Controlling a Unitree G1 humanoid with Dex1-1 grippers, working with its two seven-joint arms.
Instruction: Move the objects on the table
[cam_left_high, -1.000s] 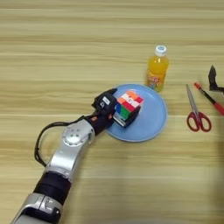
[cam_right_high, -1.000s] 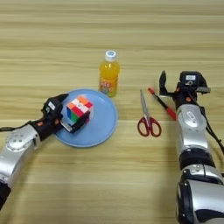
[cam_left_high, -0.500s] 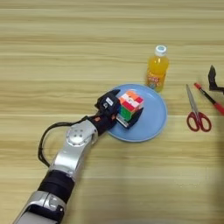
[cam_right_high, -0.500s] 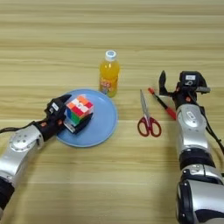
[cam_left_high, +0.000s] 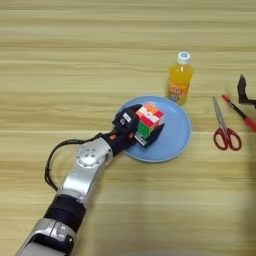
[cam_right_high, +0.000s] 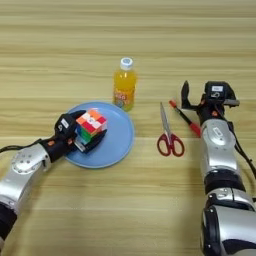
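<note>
Puzzle cube (cam_left_high: 149, 120) in left gripper (cam_left_high: 138, 128), seemingly on blue plate (cam_left_high: 172, 140).

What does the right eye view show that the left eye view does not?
Only the right eye view shows the whole right arm, its right gripper over the pen. Only the left eye view shows the left arm down to the bottom edge. Both share the left gripper holding the puzzle cube over the blue plate, the juice bottle and the scissors.
</note>
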